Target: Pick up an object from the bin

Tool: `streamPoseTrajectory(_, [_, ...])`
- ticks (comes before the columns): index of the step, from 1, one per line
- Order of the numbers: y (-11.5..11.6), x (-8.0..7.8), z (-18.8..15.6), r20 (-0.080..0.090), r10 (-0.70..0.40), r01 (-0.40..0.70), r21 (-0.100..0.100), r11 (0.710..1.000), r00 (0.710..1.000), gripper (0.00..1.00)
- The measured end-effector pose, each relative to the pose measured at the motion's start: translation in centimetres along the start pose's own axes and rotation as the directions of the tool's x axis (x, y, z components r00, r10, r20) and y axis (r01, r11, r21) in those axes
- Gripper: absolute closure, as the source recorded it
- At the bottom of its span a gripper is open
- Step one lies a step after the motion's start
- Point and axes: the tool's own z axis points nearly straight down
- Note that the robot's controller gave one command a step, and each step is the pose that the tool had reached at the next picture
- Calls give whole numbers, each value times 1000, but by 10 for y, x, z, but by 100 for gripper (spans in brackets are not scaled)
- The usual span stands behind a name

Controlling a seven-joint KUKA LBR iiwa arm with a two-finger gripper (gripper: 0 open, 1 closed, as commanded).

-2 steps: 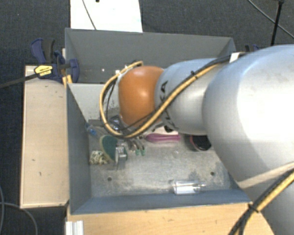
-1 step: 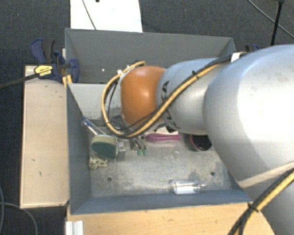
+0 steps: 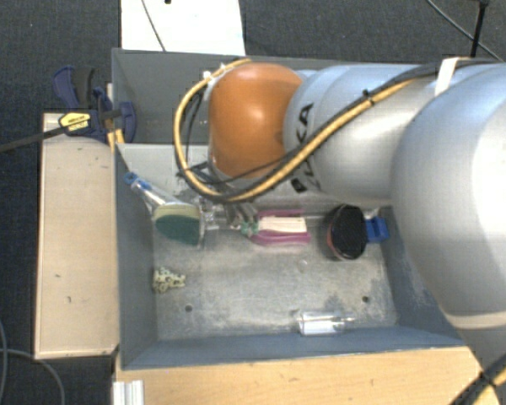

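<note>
The arm (image 3: pixel 388 142) reaches into the grey bin (image 3: pixel 261 344) from the right and bends down low. That puts the gripper (image 3: pixel 215 218) near the floor, where the things lie. The orange cover (image 3: pixel 249 116) on the wrist hides most of the gripper from above. So I cannot tell if it is open or closed, or if it has hold of anything.

The thing nearest to it is a green brush (image 3: pixel 177 224) with a blue and clear handle. It lies at the left side of the bin, near the wall, just beside the gripper and maybe touching it. A pink box (image 3: pixel 280 227) lies just on the gripper's other side. I think the brush is the thing to be picked, but that is a guess.

A black disc (image 3: pixel 346 233), a small spotted lump (image 3: pixel 169 280) and a clear tube (image 3: pixel 322 322) lie well apart, so each has room around it for a grab.
</note>
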Motion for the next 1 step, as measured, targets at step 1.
streamPoseTrajectory(1, [1, 1, -73, -1, -9, 9, 1, 1000, 1000, 100])
